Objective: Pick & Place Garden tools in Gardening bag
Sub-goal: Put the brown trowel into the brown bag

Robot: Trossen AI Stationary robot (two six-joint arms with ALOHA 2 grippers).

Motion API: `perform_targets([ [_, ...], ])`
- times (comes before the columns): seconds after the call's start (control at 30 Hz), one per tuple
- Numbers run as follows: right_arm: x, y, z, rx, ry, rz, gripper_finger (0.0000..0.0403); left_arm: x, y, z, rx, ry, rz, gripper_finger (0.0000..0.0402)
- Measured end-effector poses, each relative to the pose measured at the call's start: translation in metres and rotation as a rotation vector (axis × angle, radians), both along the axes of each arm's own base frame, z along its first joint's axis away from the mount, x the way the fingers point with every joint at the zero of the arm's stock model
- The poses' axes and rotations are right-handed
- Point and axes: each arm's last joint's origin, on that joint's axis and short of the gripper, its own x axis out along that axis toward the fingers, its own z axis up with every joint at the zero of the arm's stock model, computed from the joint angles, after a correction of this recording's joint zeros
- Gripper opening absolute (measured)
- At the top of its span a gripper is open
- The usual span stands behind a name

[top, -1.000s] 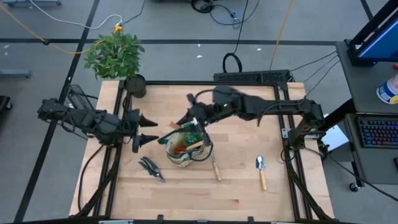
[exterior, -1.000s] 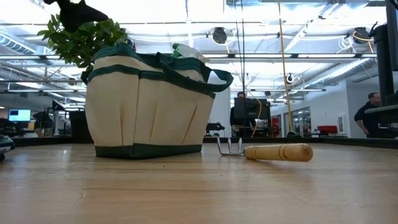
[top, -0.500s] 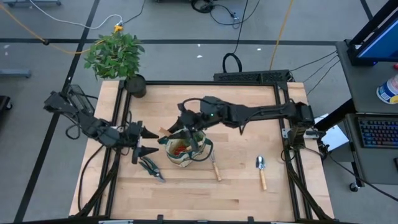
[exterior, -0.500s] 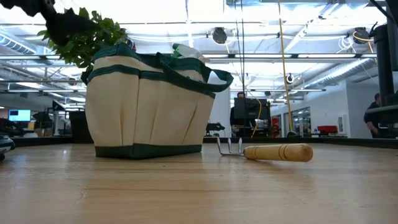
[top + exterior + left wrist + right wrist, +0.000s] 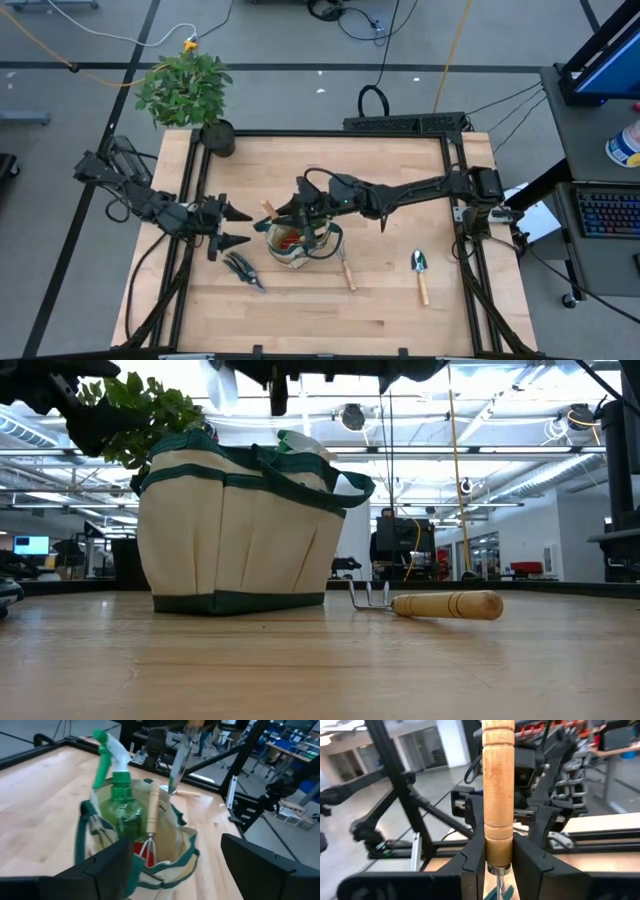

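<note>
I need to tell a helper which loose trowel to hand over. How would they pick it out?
Start at the round beige gardening bag mid-table. Two wooden-handled tools lie toward the right arm's side: the rake beside the bag, then the trowel farther out. The trowel has a solid silver scoop, not prongs.

a potted green plant stands at the far left corner of the pale wooden worktop, its black pot just inside the dark frame. cables trail over the grey floor beyond. a keyboard lies on a side desk to the right. in the low view, ceiling lights run across the room behind.
</note>
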Motion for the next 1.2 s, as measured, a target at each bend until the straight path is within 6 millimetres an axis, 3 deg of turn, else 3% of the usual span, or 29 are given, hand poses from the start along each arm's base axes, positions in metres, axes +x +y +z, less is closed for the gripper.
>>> perform_targets([
  [0.43, -0.009, 0.027, -0.020, -0.016, -0.004, -0.267, 0.0062, -0.013, 0.018, -0.001, 0.045, 0.026, -0.027, 0.0308],
  [0.73, -0.009, 0.027, -0.032, 0.064, -0.013, -0.471, 0.0062, -0.012, 0.026, -0.004, 0.068, 0.060, -0.029, 0.0308],
  [1.0, -0.001, 0.043, -0.062, 0.112, 0.029, -0.522, 0.0067, -0.011, 0.029, -0.004, 0.071, 0.055, -0.069, 0.0308],
  [1.2, -0.001, 0.051, -0.069, 0.083, 0.065, -0.513, 0.0064, -0.010, 0.031, -0.003, 0.044, 0.051, -0.086, 0.0308],
])
